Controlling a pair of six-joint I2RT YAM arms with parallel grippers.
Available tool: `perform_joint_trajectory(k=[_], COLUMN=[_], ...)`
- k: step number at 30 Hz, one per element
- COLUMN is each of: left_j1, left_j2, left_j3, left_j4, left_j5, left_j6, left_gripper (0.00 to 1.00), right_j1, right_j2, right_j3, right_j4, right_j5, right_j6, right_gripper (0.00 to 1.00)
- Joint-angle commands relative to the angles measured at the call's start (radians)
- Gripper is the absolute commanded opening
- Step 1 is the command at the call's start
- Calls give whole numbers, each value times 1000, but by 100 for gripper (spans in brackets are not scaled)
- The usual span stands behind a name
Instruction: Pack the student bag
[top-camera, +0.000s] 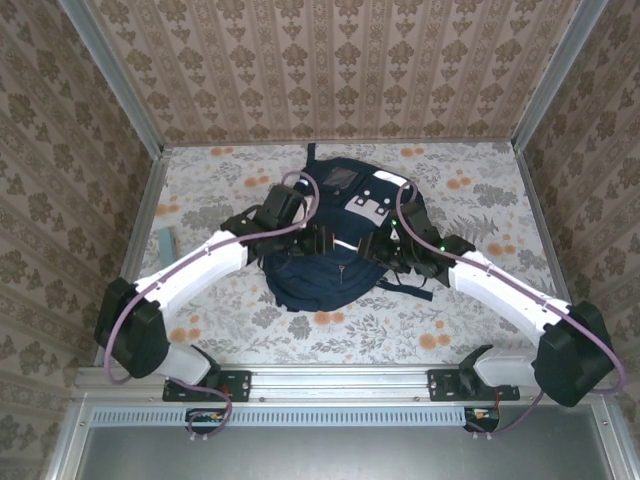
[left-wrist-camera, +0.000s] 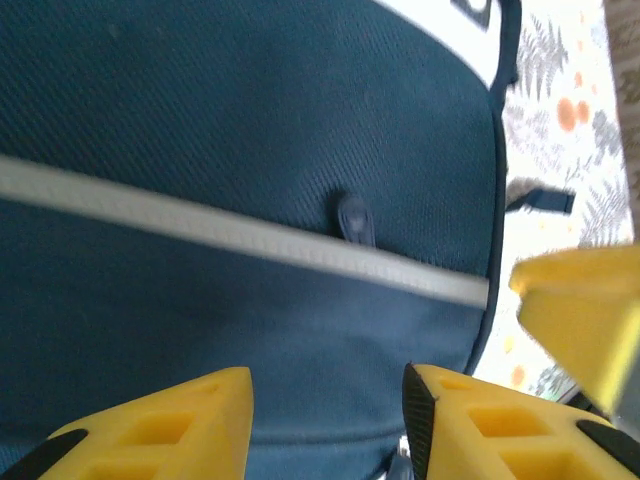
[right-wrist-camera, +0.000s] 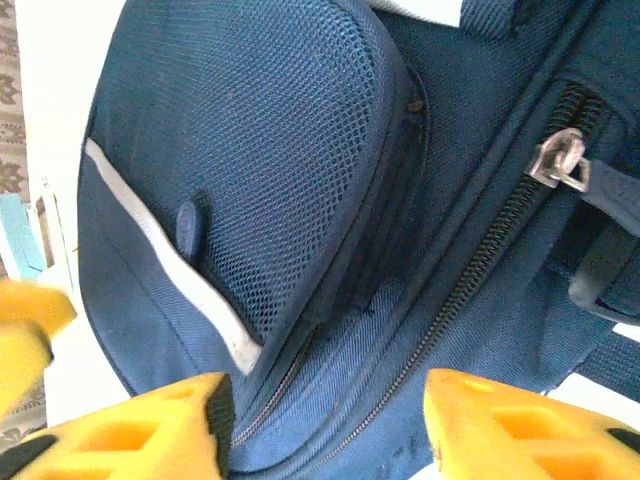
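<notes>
The student bag (top-camera: 318, 285) lies flat in the middle of the table, navy blue with white patches near its far end. Both grippers hang close over its middle. My left gripper (top-camera: 325, 241) is open, its yellow fingers (left-wrist-camera: 170, 425) apart just over the bag's navy fabric (left-wrist-camera: 250, 120) and white stripe (left-wrist-camera: 240, 232), holding nothing. My right gripper (top-camera: 381, 246) is open too, its jaws straddling a shut zipper line (right-wrist-camera: 470, 290) beside a mesh pocket (right-wrist-camera: 270, 140). A metal zipper pull (right-wrist-camera: 560, 160) lies at the upper right of the right wrist view. No fabric sits between either pair of fingers.
A light blue flat item (top-camera: 165, 242) lies at the table's left edge. Patterned walls enclose the floral table (top-camera: 470, 200) on three sides. The right gripper's yellow finger (left-wrist-camera: 590, 310) shows close beside the left gripper. A dark strap (top-camera: 415, 290) trails off the bag's near right side.
</notes>
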Motion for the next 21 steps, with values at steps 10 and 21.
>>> perform_joint_trajectory(k=[10, 21], left_j1=[-184, -241], left_j2=[3, 71], left_j3=[-45, 1], left_j4=[24, -27], left_j5=[-95, -167], left_j6=[-63, -64], left_gripper=[39, 33], right_j1=[-1, 1], right_j2=[60, 90], right_j3=[42, 50], right_j4=[59, 71], right_j5=[-57, -76], right_j6=[120, 124], right_gripper=[39, 33])
